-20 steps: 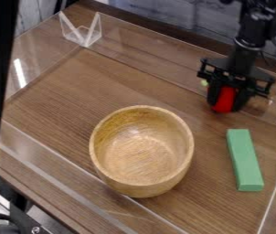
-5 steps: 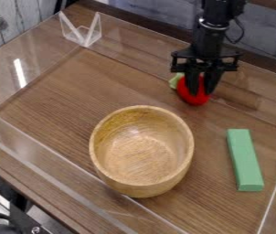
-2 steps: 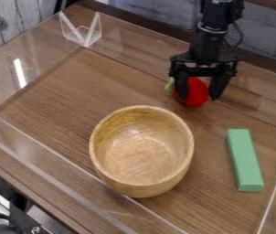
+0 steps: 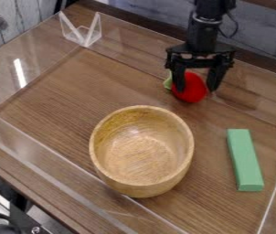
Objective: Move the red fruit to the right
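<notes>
The red fruit [image 4: 191,88] is a small red toy with a bit of green at its left side. It rests on the wooden table [image 4: 55,91] behind the wooden bowl. My gripper [image 4: 199,78] hangs straight down just above it, open, with one black finger on each side of the fruit. The fingers [image 4: 175,71] stand apart from the fruit and do not pinch it.
A large wooden bowl [image 4: 141,149] sits in front of the fruit. A flat green block [image 4: 243,158] lies at the right. A clear plastic stand [image 4: 80,30] is at the back left. Clear low walls edge the table.
My gripper was already open over the red fruit a second ago; its fingers are still spread apart. The fruit now lies on the table below them.
</notes>
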Tool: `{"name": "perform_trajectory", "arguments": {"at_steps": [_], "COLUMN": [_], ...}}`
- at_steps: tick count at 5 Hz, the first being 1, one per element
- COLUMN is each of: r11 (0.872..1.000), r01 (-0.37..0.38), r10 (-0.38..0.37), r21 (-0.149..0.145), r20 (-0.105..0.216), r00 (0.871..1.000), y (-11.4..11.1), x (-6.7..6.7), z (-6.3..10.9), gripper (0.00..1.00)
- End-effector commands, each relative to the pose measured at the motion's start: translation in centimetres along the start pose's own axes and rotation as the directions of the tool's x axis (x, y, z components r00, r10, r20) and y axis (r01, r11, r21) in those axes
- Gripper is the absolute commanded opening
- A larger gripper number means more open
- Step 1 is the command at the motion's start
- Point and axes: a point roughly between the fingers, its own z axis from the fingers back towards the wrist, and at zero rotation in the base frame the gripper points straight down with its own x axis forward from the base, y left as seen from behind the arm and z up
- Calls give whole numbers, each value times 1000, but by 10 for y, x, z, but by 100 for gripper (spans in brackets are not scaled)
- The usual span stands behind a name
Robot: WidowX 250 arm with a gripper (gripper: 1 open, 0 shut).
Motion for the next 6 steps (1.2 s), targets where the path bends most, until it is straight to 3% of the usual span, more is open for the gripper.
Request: {"name": "perform_trajectory", "arguments": {"at_steps": [1, 2, 4, 5, 6], "r11": [998, 998, 996, 996, 998], "r01": [-3, -2, -49, -58, -24], "r10": [6, 5, 50, 59, 26], "r21": [-56, -58, -73, -66, -61], "r20": [50, 44, 22, 24, 25], "r00": [999, 999, 998, 998, 999], "y": [-7, -10, -13, -17, -12], "x": [7, 5, 1, 0, 3], "z": [22, 17, 38, 30, 31], "gripper": [100, 100, 100, 0, 0]}}
